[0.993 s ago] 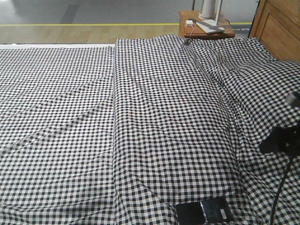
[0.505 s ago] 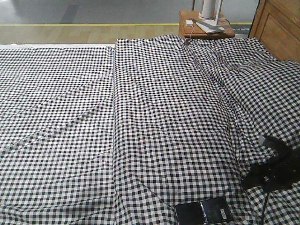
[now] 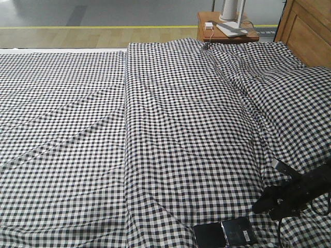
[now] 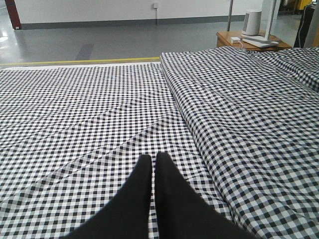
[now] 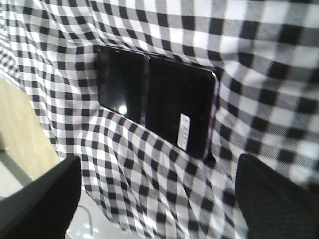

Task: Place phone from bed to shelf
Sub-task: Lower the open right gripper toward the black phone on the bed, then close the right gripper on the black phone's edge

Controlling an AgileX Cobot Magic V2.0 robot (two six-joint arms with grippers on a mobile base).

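Black phone lies on wrinkled bed, bedside table well apart.

You are looking across the bed, and the phone is lying flat on it at the near edge, right of centre. Your right gripper is hanging just to the right of the phone and slightly behind it, its fingers standing wide apart on either side of the phone in the wrist view. Your left gripper is hovering over the bed's left half, fingers pressing together. The headboard is standing at the far right, with the bedside table sitting just left of it, beyond the bed.
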